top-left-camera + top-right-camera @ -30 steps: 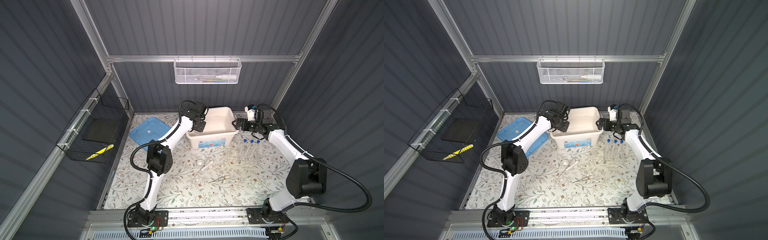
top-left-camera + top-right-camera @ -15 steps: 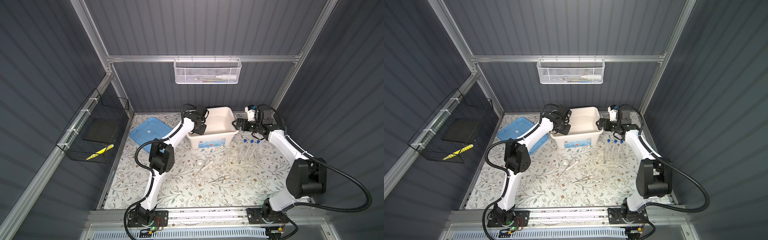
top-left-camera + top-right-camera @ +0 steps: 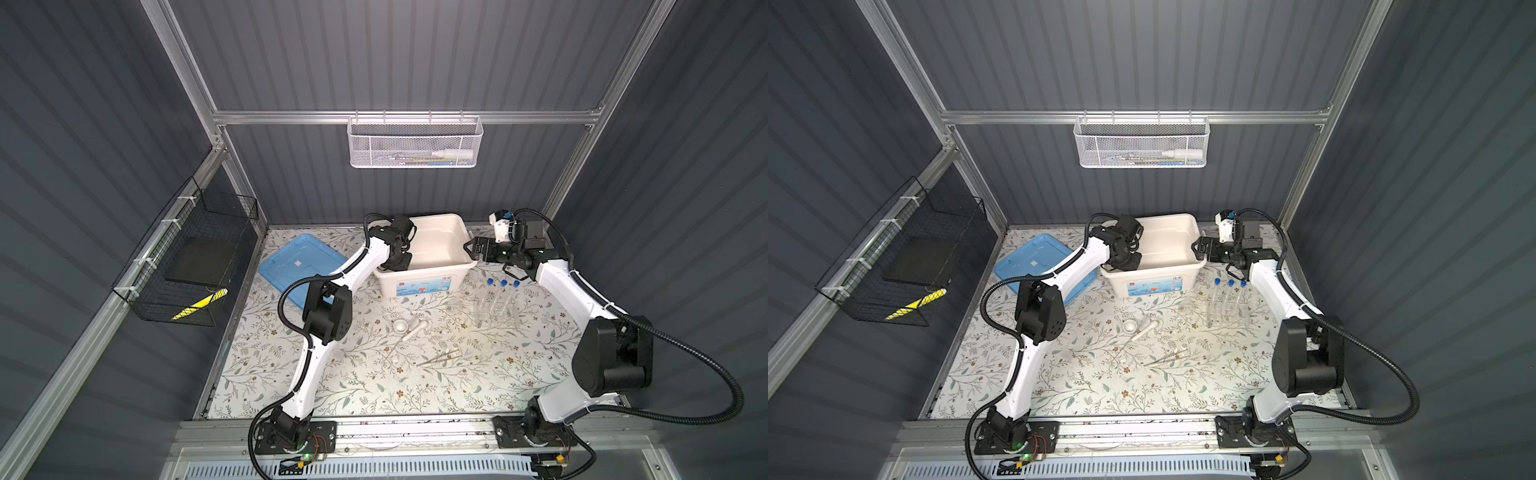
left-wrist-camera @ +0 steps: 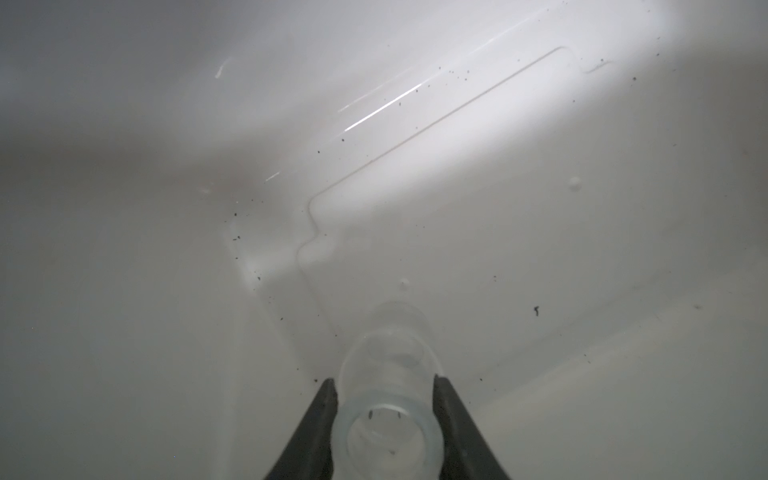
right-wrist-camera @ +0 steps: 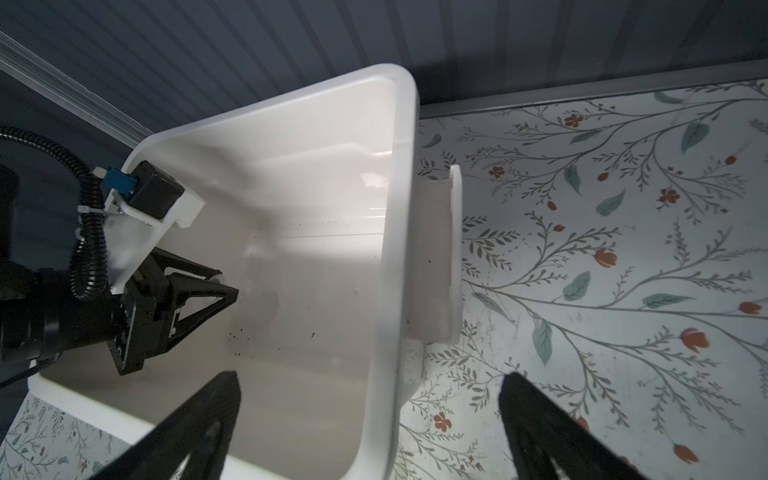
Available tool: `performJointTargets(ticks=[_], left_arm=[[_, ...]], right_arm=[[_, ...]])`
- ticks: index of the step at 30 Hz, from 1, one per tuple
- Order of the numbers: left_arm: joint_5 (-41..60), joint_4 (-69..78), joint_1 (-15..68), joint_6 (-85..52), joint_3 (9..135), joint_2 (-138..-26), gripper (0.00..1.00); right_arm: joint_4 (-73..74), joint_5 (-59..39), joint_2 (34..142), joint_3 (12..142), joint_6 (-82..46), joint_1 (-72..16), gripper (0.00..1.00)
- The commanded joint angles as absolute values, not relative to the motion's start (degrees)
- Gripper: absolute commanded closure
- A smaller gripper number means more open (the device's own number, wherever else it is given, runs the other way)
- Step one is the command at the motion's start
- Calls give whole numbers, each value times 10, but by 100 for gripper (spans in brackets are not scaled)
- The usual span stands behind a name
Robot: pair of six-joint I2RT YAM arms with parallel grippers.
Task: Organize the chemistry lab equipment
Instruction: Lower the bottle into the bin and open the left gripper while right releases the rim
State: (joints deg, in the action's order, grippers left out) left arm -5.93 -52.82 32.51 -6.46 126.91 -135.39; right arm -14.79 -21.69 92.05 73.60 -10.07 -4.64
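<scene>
Our left gripper [image 4: 384, 384] has sunk into the cream box [image 3: 419, 284], glass flask [image 4: 386, 419] pinched, so drop-off looms; our right gripper [image 5: 370, 376] gapes wide.

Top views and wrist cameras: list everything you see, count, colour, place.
box: one, cream, open, back of table.
lid: one, blue, left of box.
glass flask: one, clear, in box, held.
tube rack: one, clear, right of box.
test tubes: three, clear, blue-capped, upright in tube rack.
mortar: one, white, table centre.
pestle: one, white, beside mortar.
tweezers: one, metal, nearer front.
white basket: one, back wall.
black basket: one, left wall.
left gripper: black, shut on glass flask.
right gripper: black, open, at box's right rim.
</scene>
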Motion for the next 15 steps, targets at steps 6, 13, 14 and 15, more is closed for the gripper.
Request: performJointTargets(ticks=[6, 13, 14, 15], left_arm=[[-60, -547, 321, -64, 1254, -1348, 73], [-58, -548, 321, -64, 1258, -1342, 67], [-58, -548, 320, -64, 1258, -1341, 66], [-58, -548, 321, -64, 1260, -1340, 64]], right_arm=[[-147, -227, 918, 731, -102, -44, 1], [-149, -231, 912, 730, -101, -44, 1], [-149, -233, 911, 730, -101, -44, 1], [-150, -234, 909, 730, -100, -44, 1]])
